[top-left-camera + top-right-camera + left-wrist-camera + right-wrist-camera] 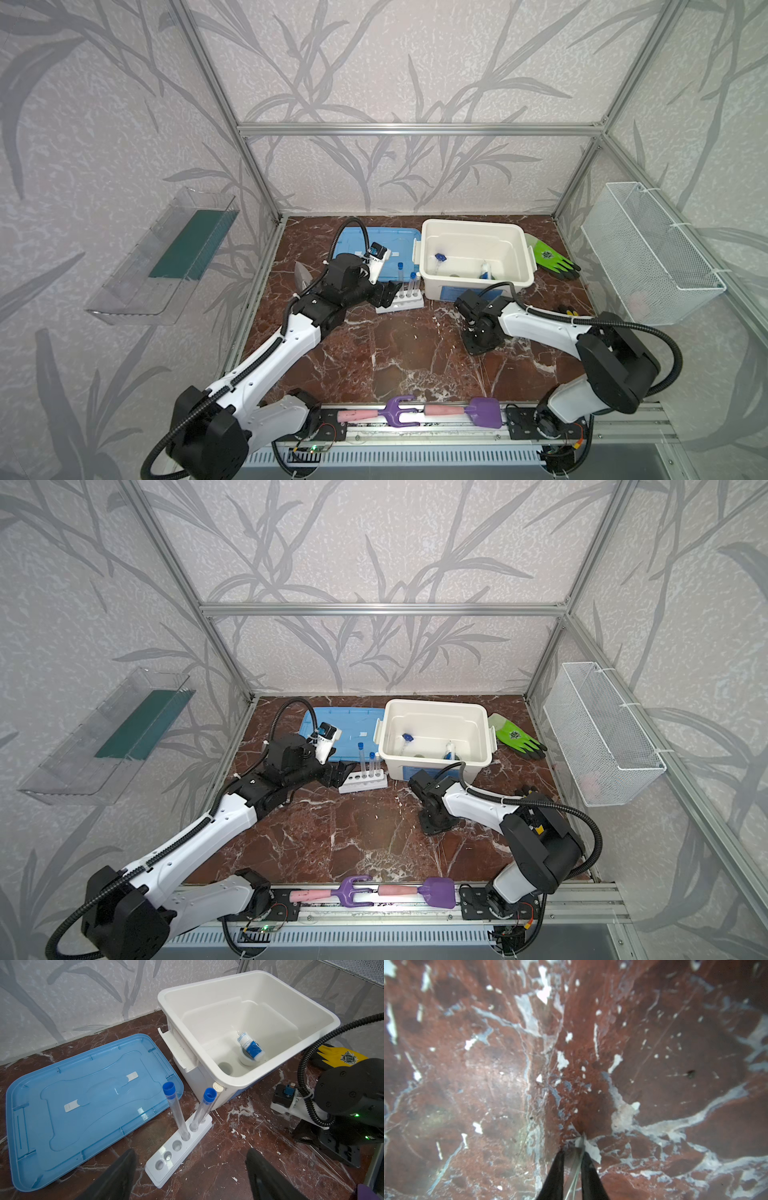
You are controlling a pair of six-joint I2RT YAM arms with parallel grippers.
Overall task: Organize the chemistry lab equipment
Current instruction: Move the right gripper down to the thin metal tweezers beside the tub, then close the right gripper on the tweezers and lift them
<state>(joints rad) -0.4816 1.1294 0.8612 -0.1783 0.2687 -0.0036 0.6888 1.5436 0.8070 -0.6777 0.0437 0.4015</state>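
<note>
The right gripper (572,1154) points down at the marble table (675,1064), jaws nearly together beside a thin pale strip; whether they grip it I cannot tell. The left gripper (191,1152) is wide open and holds nothing, high above the table, short of the white six-hole rack (176,1159). In the rack two blue-capped test tubes (176,1113) stand near the white bin (249,1083), which holds the white blue-labelled bottle (250,1047).
</note>
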